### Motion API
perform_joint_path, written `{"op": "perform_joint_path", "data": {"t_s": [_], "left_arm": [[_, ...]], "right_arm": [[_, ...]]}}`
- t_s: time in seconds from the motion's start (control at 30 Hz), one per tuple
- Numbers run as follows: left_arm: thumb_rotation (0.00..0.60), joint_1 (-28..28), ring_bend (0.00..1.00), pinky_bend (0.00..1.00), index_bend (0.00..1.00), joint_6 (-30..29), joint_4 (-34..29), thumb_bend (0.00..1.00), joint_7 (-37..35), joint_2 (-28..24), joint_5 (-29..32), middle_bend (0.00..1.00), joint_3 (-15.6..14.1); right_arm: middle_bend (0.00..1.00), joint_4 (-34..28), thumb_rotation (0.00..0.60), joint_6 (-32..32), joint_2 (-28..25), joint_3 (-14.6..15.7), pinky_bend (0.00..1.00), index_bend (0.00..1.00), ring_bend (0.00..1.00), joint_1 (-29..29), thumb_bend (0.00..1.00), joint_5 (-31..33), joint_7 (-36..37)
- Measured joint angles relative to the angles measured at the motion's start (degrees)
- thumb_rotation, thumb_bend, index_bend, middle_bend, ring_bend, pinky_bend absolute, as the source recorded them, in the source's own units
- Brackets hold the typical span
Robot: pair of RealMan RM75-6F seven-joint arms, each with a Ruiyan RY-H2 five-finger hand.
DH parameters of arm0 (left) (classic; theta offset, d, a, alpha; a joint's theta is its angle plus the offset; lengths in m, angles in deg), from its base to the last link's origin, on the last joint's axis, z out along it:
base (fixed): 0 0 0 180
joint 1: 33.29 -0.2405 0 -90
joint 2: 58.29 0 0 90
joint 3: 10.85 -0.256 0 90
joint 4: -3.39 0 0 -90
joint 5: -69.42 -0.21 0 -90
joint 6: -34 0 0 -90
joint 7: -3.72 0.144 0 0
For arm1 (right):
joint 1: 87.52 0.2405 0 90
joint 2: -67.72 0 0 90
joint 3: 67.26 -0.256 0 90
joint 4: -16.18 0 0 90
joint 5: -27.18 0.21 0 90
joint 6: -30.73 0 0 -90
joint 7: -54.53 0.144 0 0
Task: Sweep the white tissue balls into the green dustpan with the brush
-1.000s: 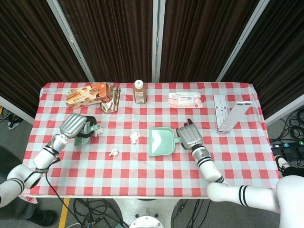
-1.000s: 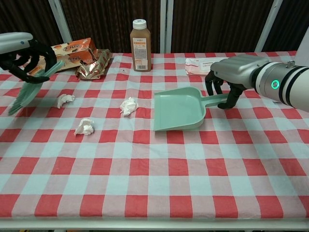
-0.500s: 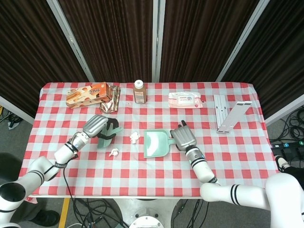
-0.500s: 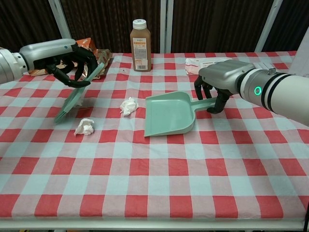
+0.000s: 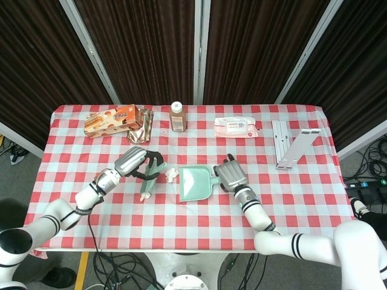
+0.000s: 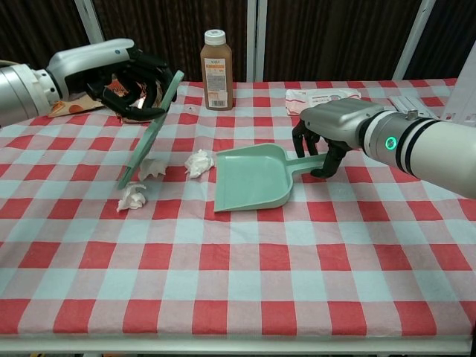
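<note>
My left hand (image 6: 123, 68) grips a green brush (image 6: 152, 130) that slants down, with its bristle end near the cloth. Three white tissue balls lie around it: one (image 6: 152, 165) just right of the brush tip, one (image 6: 130, 197) below it, and one (image 6: 199, 162) beside the dustpan's open edge. The green dustpan (image 6: 253, 178) lies flat with its mouth to the left. My right hand (image 6: 331, 134) holds its handle. The head view shows the left hand (image 5: 136, 162), the brush (image 5: 148, 183), a tissue ball (image 5: 172, 175), the dustpan (image 5: 193, 183) and the right hand (image 5: 228, 175).
A brown bottle (image 6: 216, 59) stands at the back centre. Snack packets (image 6: 141, 100) lie at the back left behind my left hand. A wipes pack (image 5: 236, 127) and a white rack (image 5: 293, 145) sit at the back right on the red checked tablecloth (image 6: 238, 282).
My left hand has carried the brush to the right, pushing one tissue ball toward the dustpan. My right hand has slid the dustpan left toward the tissue balls.
</note>
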Motion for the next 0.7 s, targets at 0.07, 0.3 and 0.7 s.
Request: {"op": "perform_joint_path", "data": {"t_s": [0.07,0.3,0.7], "left_arm": [[0.600,-0.4,0.60,0.88,0.58,-0.6,-0.8,0.51,1.1,-1.0,0.4,0.60,0.3],[0.600,-4.7,0.59,0.88,0.58,-1.1,-4.7,0.51,6.5,-4.8,3.7,0.60,0.1],[0.600,-10.7,0.59,0.88,0.58,-1.7,-7.7,0.52,12.5,-0.6,8.5,0.60,1.1]], "right_arm": [[0.59,0.5,0.600,0.3,0.1,0.0,0.12,0.66,0.27,0.1,0.43,-0.5,0.6],[0.59,2.0,0.600,1.3,1.1,0.0,0.12,0.67,0.27,0.7,0.43,-1.7,1.9],[0.59,2.8,0.600,0.7,1.6,-0.2,0.12,0.67,0.28,1.9,0.43,-1.2,0.6]]}}
